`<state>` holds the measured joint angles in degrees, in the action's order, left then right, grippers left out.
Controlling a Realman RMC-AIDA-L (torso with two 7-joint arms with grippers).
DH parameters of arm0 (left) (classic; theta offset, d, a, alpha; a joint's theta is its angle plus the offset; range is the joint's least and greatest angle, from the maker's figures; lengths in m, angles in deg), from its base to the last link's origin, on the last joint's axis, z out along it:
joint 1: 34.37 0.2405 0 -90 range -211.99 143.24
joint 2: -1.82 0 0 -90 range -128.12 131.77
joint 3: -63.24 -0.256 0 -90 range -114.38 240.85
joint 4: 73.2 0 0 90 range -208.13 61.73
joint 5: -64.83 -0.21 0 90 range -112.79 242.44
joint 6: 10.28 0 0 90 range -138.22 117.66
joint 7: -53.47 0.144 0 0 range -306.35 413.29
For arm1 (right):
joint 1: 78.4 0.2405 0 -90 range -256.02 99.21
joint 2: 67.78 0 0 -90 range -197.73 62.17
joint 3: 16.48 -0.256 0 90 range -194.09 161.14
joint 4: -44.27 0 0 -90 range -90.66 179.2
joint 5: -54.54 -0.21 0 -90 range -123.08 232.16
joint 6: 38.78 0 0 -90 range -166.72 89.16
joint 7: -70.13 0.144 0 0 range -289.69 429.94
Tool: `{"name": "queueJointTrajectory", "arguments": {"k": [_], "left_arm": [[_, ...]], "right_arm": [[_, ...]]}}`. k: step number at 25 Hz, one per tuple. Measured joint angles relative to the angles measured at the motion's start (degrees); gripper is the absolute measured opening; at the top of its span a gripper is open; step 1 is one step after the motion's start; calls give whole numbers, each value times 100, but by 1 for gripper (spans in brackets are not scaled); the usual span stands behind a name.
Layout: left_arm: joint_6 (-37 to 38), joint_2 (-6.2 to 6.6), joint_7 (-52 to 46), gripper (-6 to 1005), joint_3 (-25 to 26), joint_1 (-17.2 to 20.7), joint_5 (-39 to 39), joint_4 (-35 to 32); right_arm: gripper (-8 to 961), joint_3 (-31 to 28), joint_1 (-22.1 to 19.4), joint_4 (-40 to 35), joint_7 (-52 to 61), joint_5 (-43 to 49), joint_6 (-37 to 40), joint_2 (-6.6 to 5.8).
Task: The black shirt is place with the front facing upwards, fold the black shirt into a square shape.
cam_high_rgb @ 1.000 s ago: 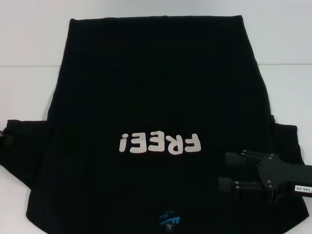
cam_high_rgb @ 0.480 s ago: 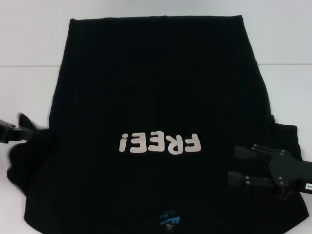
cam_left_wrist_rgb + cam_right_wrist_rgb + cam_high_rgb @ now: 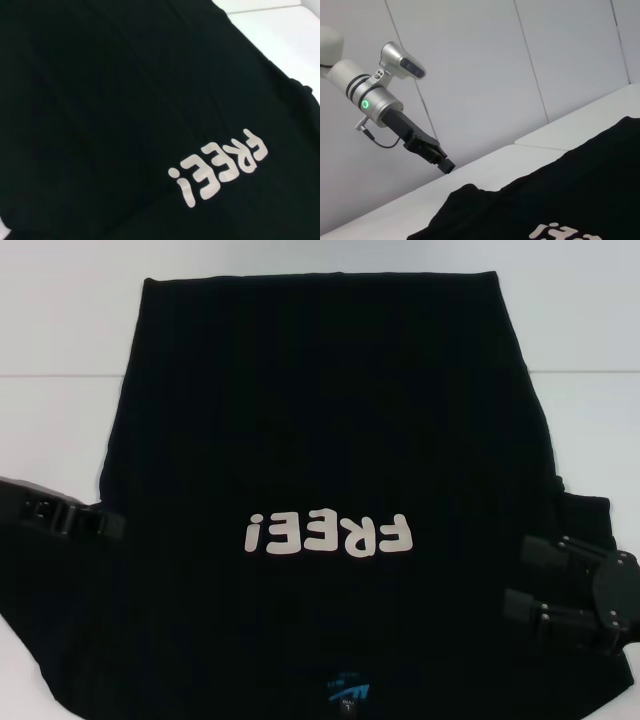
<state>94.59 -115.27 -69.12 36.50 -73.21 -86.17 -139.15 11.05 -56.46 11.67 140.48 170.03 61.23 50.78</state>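
Two grippers flank the black shirt (image 3: 330, 440), which lies flat, print up, filling mid-frame on the white table (image 3: 60, 330). Lower right, the right gripper (image 3: 525, 580) hovers with fingers apart; mid-left, the left gripper (image 3: 110, 524) is unreadable, both seemingly placed for the sleeves.

black shirt (image 3: 330, 420) flat on white table (image 3: 60, 330), left gripper (image 3: 105, 525) at one sleeve and right gripper (image 3: 525, 580) over the other

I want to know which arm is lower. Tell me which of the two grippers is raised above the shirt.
Both: the left gripper is raised, at a sleeve of the black shirt, though whether it holds anything is unreadable. The right gripper is over the opposite sleeve, raised clear above the shirt.
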Motion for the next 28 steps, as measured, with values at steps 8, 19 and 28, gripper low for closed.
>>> {"name": "queueJointTrajectory", "arguments": {"k": [8, 19, 28], "left_arm": [[-608, 174, -13, 73, 192, 268, 91, -71], [-1530, 215, 522, 263, 295, 622, 97, -59], [-2364, 177, 966, 513, 75, 680, -146, 333]], "right_arm": [[909, -4, 44, 0, 10, 4, 77, 4], [910, 66, 153, 200, 63, 38, 71, -17], [910, 137, 213, 300, 218, 102, -77, 15]]}}
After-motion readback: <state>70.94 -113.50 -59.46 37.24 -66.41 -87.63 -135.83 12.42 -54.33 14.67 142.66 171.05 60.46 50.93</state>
